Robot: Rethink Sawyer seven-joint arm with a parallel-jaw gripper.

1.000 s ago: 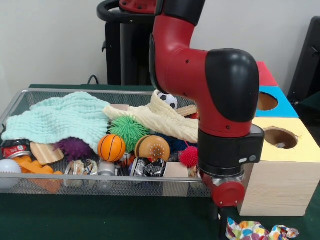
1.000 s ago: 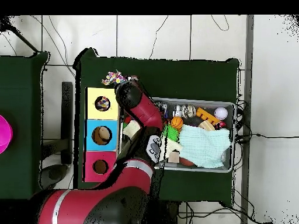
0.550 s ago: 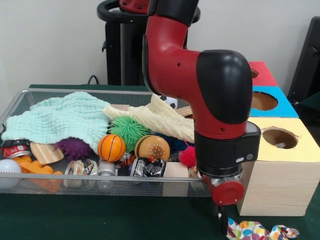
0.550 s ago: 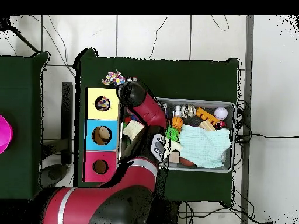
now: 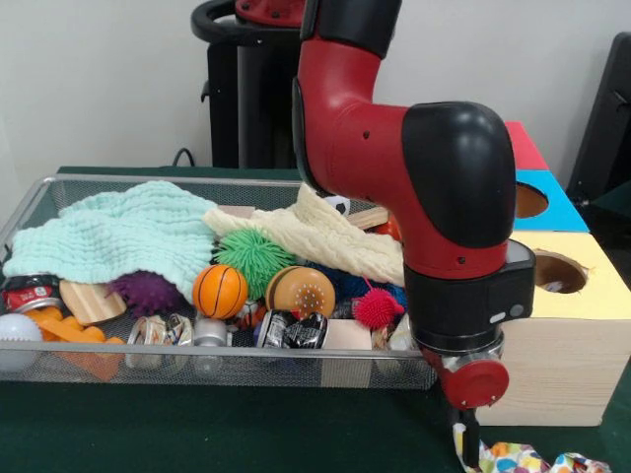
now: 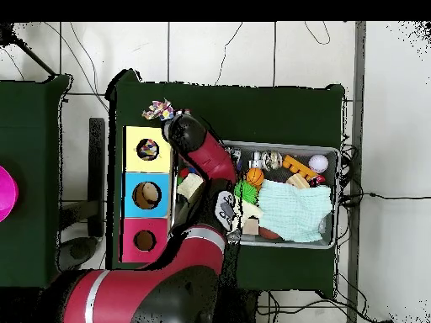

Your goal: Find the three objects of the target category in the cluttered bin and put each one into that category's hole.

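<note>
1. Front view: gripper hangs low outside the mesh bin, over a colourful patterned cloth; whether its fingers grip it, I cannot tell. Something sits in the yellow hole.
2. Overhead view: cloth lies beyond the yellow box; bin remains crowded, so most sorting looks undone.

Even, soft indoor light; mild blur

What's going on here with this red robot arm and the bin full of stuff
The red and black arm has its gripper down on the green table, just outside the wire mesh bin, touching a multicoloured crinkly wrapper in front of the wooden box with yellow, blue and red tops. Whether it grips the wrapper cannot be seen. The bin holds a mint green cloth, a small orange basketball and more clutter.
</note>
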